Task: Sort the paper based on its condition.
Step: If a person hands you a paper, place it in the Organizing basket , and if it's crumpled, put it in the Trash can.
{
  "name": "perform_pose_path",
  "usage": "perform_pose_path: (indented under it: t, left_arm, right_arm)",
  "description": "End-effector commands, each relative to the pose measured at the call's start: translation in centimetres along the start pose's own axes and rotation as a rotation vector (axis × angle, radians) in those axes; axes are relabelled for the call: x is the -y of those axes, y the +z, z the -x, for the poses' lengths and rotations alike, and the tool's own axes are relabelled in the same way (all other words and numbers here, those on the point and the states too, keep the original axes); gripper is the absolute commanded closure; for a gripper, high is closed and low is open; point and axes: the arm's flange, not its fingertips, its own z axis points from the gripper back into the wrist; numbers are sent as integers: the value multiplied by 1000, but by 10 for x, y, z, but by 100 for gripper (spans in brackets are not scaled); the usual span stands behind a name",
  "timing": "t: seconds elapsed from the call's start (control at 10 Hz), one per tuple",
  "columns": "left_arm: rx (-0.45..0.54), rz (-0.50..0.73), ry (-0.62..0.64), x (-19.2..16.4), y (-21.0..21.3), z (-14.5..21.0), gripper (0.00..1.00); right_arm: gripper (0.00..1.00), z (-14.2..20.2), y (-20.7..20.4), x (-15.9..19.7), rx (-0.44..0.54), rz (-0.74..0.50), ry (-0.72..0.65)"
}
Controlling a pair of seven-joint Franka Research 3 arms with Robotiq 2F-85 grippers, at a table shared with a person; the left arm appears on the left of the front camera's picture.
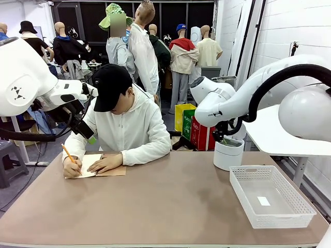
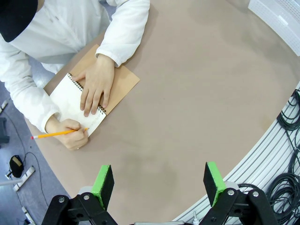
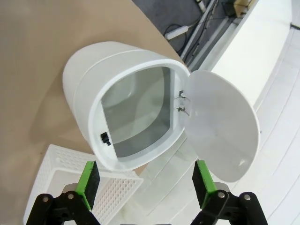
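Paper (image 2: 70,101) under person's hand (image 2: 96,84), well left of bin (image 1: 228,153); right gripper (image 3: 145,180) above bin, left gripper (image 2: 158,182), both jaws spread, empty. You risk striking hand by reaching early.

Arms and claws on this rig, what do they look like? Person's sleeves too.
The left arm and right arm have glossy white rounded shells with black cabling; the left bears a small black dot marking. The left claw and right claw are black, bolted linkages with two fingers tipped by green pads. The person's sleeves are long and white.
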Motion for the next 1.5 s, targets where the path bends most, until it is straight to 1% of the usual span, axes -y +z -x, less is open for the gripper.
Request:
perform_pose_path:
  t: [0.0, 1.1, 1.2, 1.3, 1.4]
  left_arm:
    - [6, 18, -6, 0, 1, 0, 0]
    - [6, 18, -6, 0, 1, 0, 0]
    - [6, 18, -6, 0, 1, 0, 0]
    - [6, 18, -6, 0, 1, 0, 0]
    - [6, 18, -6, 0, 1, 0, 0]
  right_arm:
    - [0, 1, -4, 4, 9, 7, -3]
    - [0, 1, -4, 4, 9, 7, -3]
    - [0, 1, -1, 1, -2, 1, -2]
    - [0, 4, 2, 5, 49, -80, -27]
    - [0, 7, 14, 4, 95, -128, -17]
